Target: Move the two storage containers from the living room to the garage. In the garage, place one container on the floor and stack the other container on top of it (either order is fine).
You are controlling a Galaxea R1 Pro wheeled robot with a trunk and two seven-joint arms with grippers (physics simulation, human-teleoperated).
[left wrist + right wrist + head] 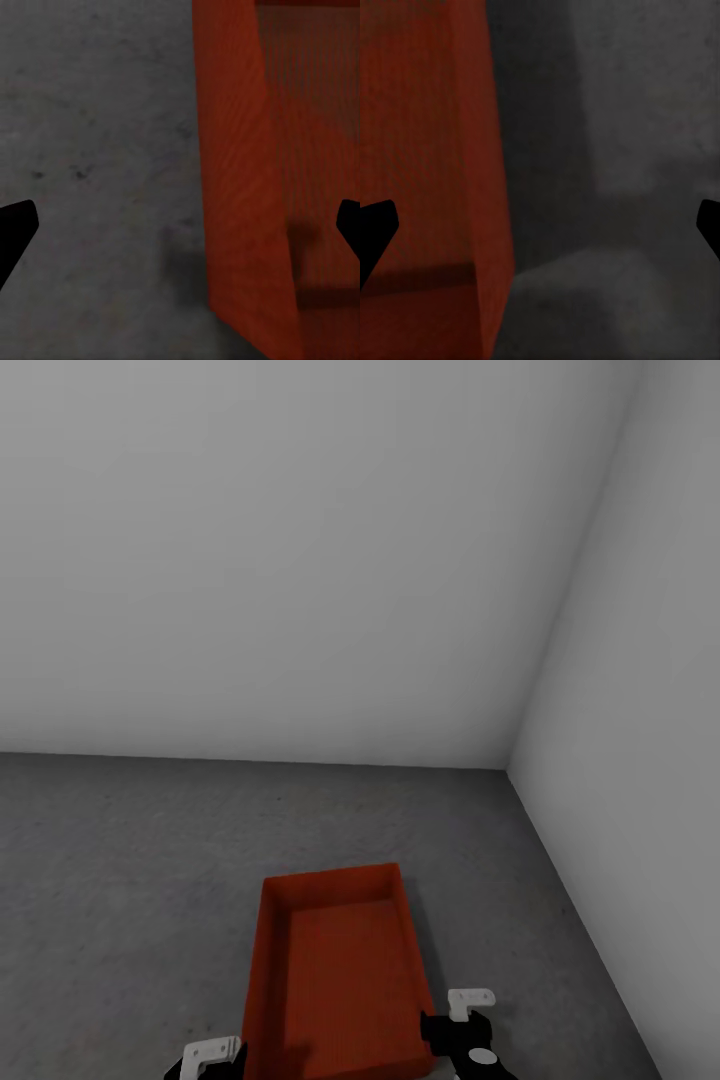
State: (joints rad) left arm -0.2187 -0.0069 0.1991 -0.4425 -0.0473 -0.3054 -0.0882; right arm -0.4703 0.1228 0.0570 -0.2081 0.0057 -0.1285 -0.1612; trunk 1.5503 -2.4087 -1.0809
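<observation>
The red-orange container (340, 970) stood on the grey floor (120, 860) near the corner. Both the left gripper (180, 225) and right gripper (540, 225) were wide open, each straddling one side wall, gripping nothing.

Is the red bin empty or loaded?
Empty: the storage container sits open-top and upright in the head view, with only its bare red bottom showing inside.

A red-orange container (340, 980) sits on the grey concrete floor (120, 880).

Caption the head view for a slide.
Red storage container sitting between the open left claw and right claw on the grey garage floor.
</observation>
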